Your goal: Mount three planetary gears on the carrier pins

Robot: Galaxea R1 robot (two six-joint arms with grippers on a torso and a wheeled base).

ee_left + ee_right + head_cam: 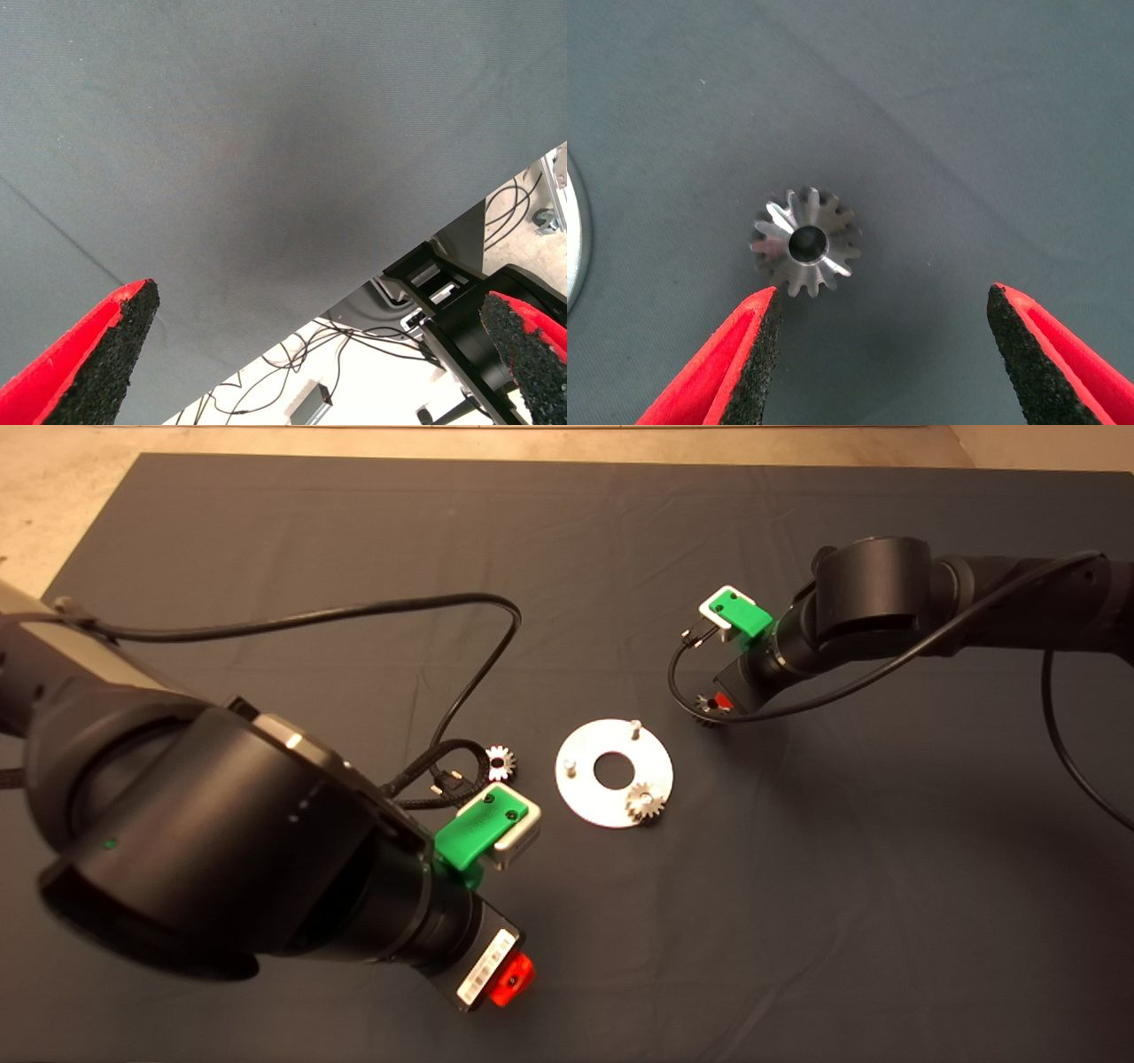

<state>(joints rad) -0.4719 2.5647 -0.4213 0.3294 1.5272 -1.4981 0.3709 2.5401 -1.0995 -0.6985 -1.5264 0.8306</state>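
Observation:
The round silver carrier disc lies mid-mat, its edge also showing in the right wrist view. Two carrier pins are bare. One planetary gear sits on the disc at the near-right pin. A second gear lies on the mat left of the disc. My right gripper is open right of the disc, just above a third gear lying flat near its one finger. My left gripper is open and empty near the mat's front edge.
The left arm's black cable loops over the mat behind the loose gear. The right arm's cable hangs beside its wrist. Past the mat's edge, the left wrist view shows floor with cables.

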